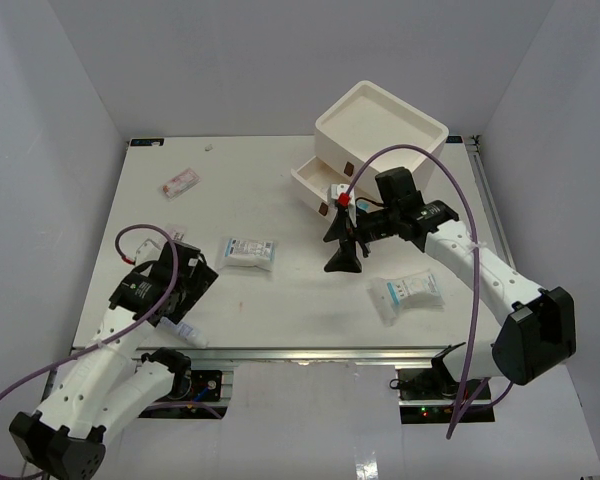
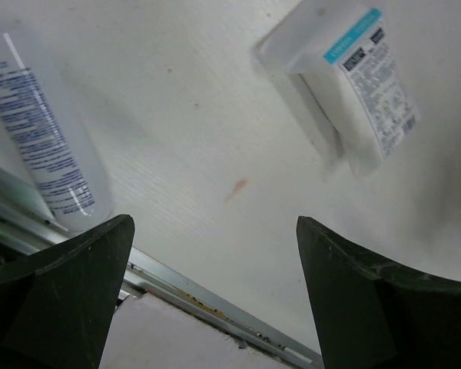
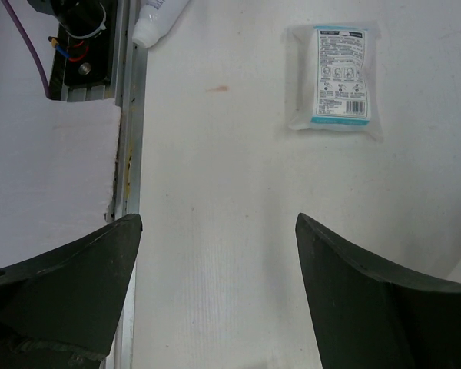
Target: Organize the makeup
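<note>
A white packet with teal print (image 1: 248, 252) lies mid-table; it shows in the left wrist view (image 2: 353, 84) and the right wrist view (image 3: 336, 77). A second packet (image 1: 407, 293) lies at the front right. A pinkish sachet (image 1: 179, 182) lies at the back left. A small white tube (image 1: 185, 330) lies by the front rail and shows in the left wrist view (image 2: 38, 131). My left gripper (image 1: 192, 285) (image 2: 215, 261) is open and empty above the table between tube and packet. My right gripper (image 1: 343, 250) (image 3: 219, 254) is open and empty mid-table. No sponges or teal-capped bottle show.
The big white drawer box (image 1: 380, 130) stands at the back right with its bottom drawer (image 1: 315, 185) pulled open just behind my right gripper. A metal rail (image 1: 300, 353) runs along the table's front edge. White walls close in on three sides.
</note>
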Action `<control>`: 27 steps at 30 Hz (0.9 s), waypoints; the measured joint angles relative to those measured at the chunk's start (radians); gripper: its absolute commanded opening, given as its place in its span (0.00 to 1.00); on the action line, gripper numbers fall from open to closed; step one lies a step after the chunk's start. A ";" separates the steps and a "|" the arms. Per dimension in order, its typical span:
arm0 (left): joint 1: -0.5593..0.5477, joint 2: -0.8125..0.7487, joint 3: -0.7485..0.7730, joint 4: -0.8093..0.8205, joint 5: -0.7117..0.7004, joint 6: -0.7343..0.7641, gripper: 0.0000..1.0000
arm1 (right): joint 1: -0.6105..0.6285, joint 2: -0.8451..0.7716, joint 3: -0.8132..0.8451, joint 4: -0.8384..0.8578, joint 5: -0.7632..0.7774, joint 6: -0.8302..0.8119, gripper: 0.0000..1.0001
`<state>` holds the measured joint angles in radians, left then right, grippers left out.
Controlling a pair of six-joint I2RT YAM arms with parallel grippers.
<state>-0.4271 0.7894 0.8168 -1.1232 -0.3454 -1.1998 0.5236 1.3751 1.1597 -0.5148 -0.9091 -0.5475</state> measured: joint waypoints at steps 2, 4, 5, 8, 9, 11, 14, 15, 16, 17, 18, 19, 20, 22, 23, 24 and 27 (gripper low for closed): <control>0.001 0.033 0.004 -0.062 -0.028 -0.058 0.98 | 0.000 -0.010 -0.005 0.018 -0.007 0.013 0.88; 0.004 0.074 0.004 -0.119 -0.040 -0.104 0.98 | 0.000 -0.019 -0.011 0.029 -0.011 0.022 0.88; 0.007 0.097 0.004 -0.138 -0.041 -0.121 0.98 | 0.000 -0.023 -0.014 0.034 -0.011 0.028 0.88; 0.022 0.157 0.005 -0.174 -0.041 -0.154 0.98 | 0.000 -0.036 -0.024 0.053 -0.012 0.042 0.88; 0.034 0.170 0.005 -0.179 -0.040 -0.155 0.98 | -0.001 -0.042 -0.029 0.057 -0.013 0.045 0.88; 0.069 0.193 0.005 -0.180 -0.041 -0.153 0.98 | -0.001 -0.054 -0.039 0.064 -0.013 0.049 0.88; 0.140 0.217 -0.007 -0.155 -0.032 -0.123 0.98 | -0.001 -0.073 -0.047 0.071 -0.014 0.053 0.89; 0.166 0.224 -0.016 -0.140 -0.028 -0.109 0.98 | -0.001 -0.079 -0.048 0.074 -0.014 0.055 0.89; 0.191 0.231 -0.027 -0.121 -0.024 -0.095 0.98 | -0.001 -0.085 -0.050 0.077 -0.014 0.056 0.89; 0.214 0.239 -0.041 -0.103 -0.018 -0.081 0.98 | -0.002 -0.091 -0.053 0.078 -0.014 0.058 0.89; 0.236 0.247 -0.055 -0.085 -0.010 -0.064 0.98 | -0.004 -0.095 -0.056 0.079 -0.014 0.059 0.89; 0.257 0.253 -0.069 -0.066 0.001 -0.045 0.98 | -0.006 -0.099 -0.058 0.080 -0.014 0.060 0.89; 0.274 0.262 -0.084 -0.046 0.013 -0.028 0.98 | -0.007 -0.102 -0.059 0.080 -0.014 0.062 0.89; 0.302 0.286 -0.107 -0.015 0.032 -0.001 0.94 | -0.012 -0.106 -0.062 0.081 -0.014 0.064 0.89; 0.312 0.297 -0.115 0.000 0.040 0.010 0.92 | -0.015 -0.108 -0.062 0.082 -0.014 0.065 0.89; 0.321 0.309 -0.123 0.015 0.048 0.021 0.88 | -0.018 -0.110 -0.062 0.082 -0.015 0.066 0.89; 0.350 0.331 -0.142 0.063 0.077 0.057 0.79 | -0.026 -0.116 -0.065 0.088 -0.016 0.067 0.90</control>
<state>-0.0769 1.1204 0.6751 -1.0600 -0.2685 -1.1426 0.4979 1.2588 1.0946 -0.4269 -0.9253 -0.4803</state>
